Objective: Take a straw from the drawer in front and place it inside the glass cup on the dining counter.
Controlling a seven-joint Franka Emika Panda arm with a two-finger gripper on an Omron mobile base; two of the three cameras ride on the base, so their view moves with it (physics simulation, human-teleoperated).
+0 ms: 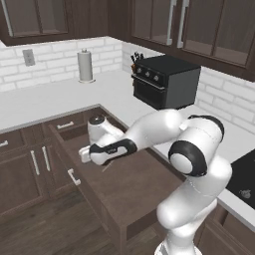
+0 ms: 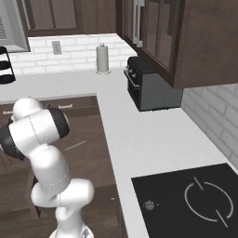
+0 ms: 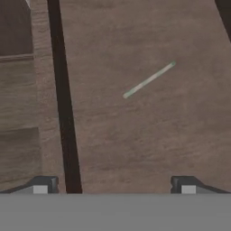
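The wide dark brown drawer (image 1: 134, 187) stands pulled out, its white bar handle (image 1: 73, 177) on the front. The straw (image 3: 149, 80), a thin pale stick, lies flat on the drawer's wooden floor (image 3: 135, 135); in the right base view the straw (image 2: 76, 145) shows as a faint slanted line. My gripper (image 3: 113, 185) hangs above the drawer floor, open, fingertips (image 3: 43, 185) wide apart with nothing between them. The straw lies ahead of the tips and a little right, not touched. The glass cup and dining counter are out of view.
The drawer's dark front wall runs under the gripper, just right of the left fingertip. A black toaster oven (image 1: 164, 82) and a paper towel roll (image 1: 85, 65) stand on the white wall counter (image 1: 45, 102). A cooktop (image 2: 190, 200) lies at the right.
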